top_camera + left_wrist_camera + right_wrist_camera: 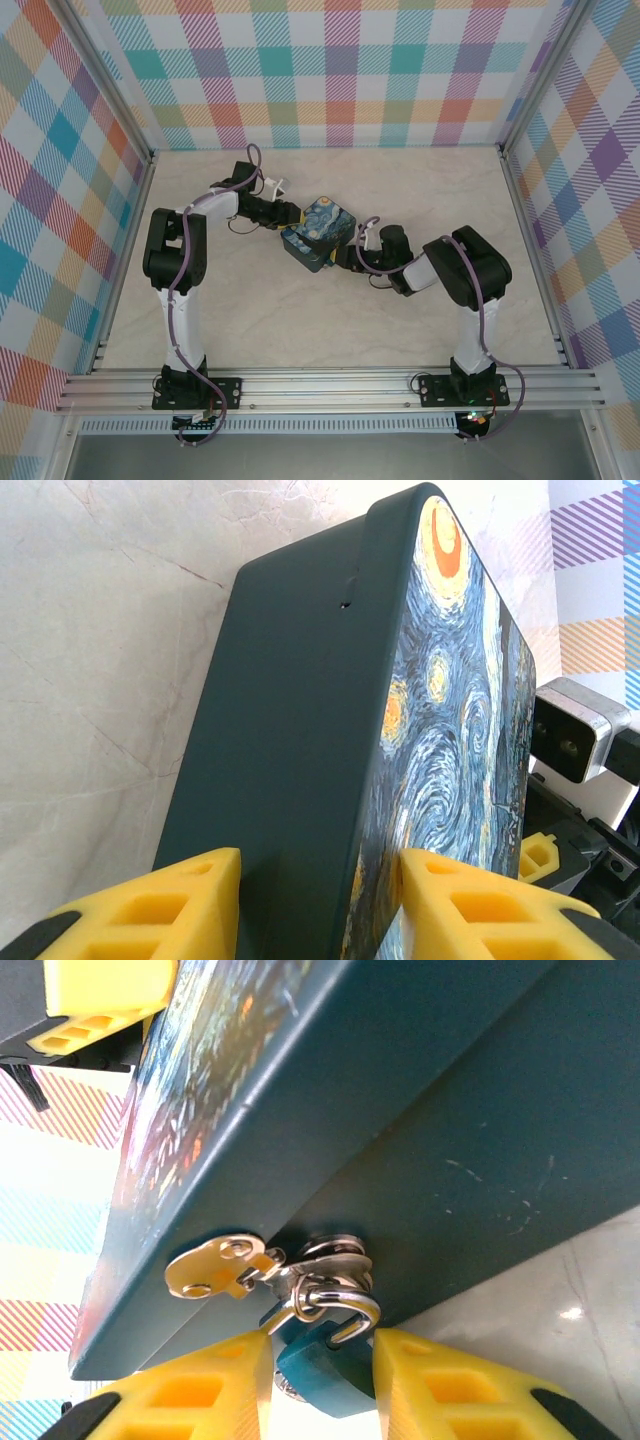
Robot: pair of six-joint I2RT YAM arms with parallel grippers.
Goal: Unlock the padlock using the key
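Observation:
The padlock is a small blue block. Its silver shackle hangs through the metal hasp on the edge of the swirl-painted tin. My right gripper is part open around the padlock body, a yellow finger on each side. A silvery bit shows under the padlock; I cannot tell whether it is the key. My left gripper clamps the far end of the tin, one finger on the dark side and one on the painted face. From above, the tin lies between the left gripper and the right gripper.
The beige marble-patterned table is walled by checked panels at the back and both sides. A metal rail runs along the near edge, carrying both arm bases. The right wrist camera sits close to the right of the tin.

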